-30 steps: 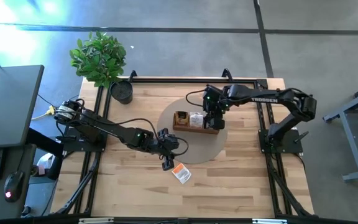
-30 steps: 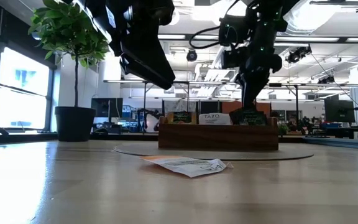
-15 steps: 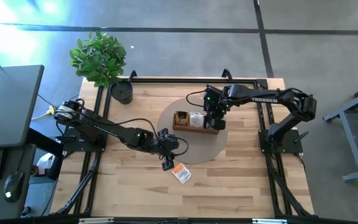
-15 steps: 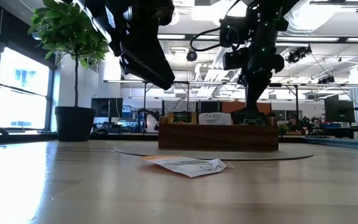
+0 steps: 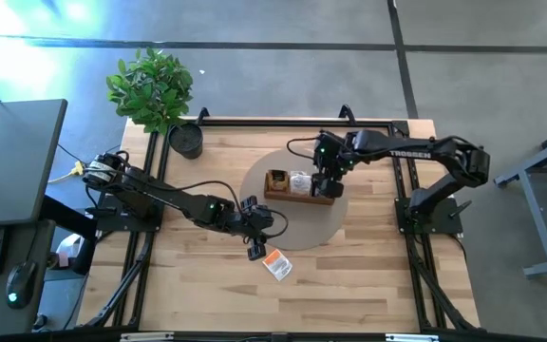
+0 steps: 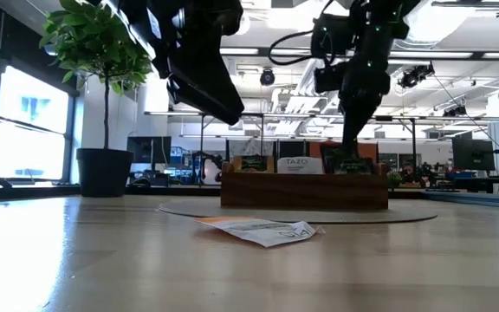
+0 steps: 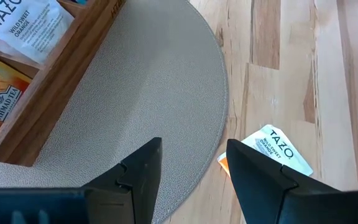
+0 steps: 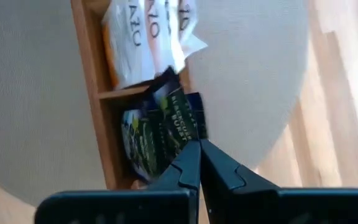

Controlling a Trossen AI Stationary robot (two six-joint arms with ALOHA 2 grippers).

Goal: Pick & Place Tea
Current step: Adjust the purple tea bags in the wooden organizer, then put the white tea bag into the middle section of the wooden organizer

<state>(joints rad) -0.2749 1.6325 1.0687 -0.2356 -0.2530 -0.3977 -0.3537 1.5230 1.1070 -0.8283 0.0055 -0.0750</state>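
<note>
A black tea packet point(image 8: 182, 127) was pinched by the right gripper point(image 8: 199, 163) above the wooden tray point(image 5: 299, 196), while a white-and-orange packet point(image 5: 275, 263) lay beneath the partly open left gripper point(image 7: 191, 177).

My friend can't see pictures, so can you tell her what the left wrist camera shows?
The left end effector hangs open over the edge of a round grey mat, empty. Just past the mat's edge a white-and-orange tea packet lies on the wooden table. A wooden tray on the mat holds more white-and-orange and yellow tea packets.
</note>
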